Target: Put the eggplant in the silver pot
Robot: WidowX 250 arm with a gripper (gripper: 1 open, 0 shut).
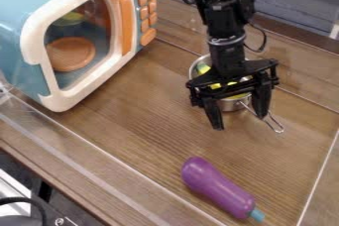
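The eggplant (212,183) lies on its side on the wooden table near the front edge, glossy purple, its teal stem end pointing to the lower right. The silver pot (236,101) stands behind it at mid right, largely covered by my gripper, with its wire handle (272,123) sticking out to the right. Something yellow shows inside the pot. My gripper (244,117) points down just over the pot, open, with nothing between its black fingers. It is well apart from the eggplant.
A toy microwave (79,22) with a teal body and cream door fills the back left, an orange dish (69,52) inside it. A clear plastic wall (79,141) runs along the table's front and left edges.
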